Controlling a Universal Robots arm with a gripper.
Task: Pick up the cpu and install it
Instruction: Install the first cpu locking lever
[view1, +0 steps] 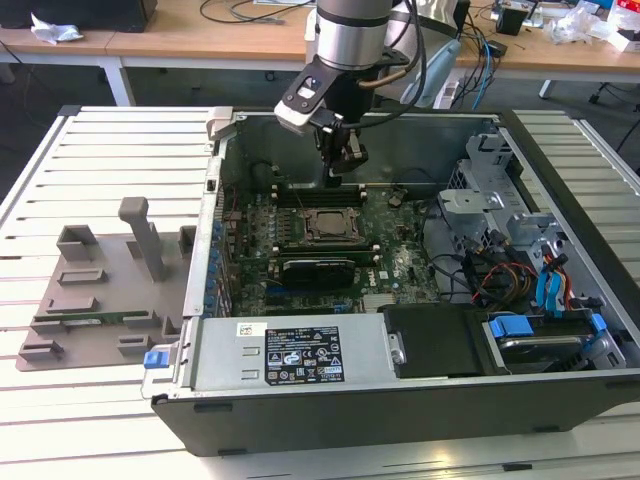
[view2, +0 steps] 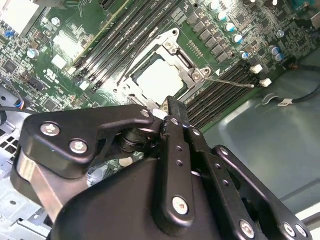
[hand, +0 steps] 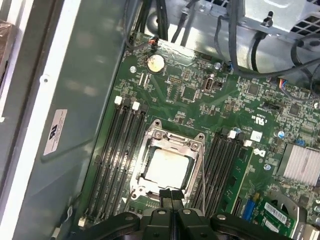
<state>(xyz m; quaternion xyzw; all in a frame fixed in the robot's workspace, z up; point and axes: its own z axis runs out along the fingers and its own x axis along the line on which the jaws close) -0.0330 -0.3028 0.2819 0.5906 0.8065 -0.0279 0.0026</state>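
Note:
The cpu (hand: 167, 168) is a pale silver-white square lying flat inside the black socket (hand: 150, 150) on the green motherboard, with the socket's metal frame around it. The second wrist view shows the cpu (view2: 159, 80) in that same seat. My gripper (view1: 338, 180) hangs inside the open computer case, just above the socket (view1: 323, 224) and toward its rear edge. Its two black fingers (hand: 171, 199) are pressed together and shut, with nothing between them. In the second wrist view the fingertips (view2: 173, 107) sit over the socket's near edge.
Black memory slots (hand: 117, 150) flank the socket on both sides. A thin metal lever (view2: 227, 82) sticks out beside the socket. Drive cages and cables (view1: 510, 250) fill the case at the exterior view's right. A grey tray (view1: 100, 290) holding a green stick lies left of the case.

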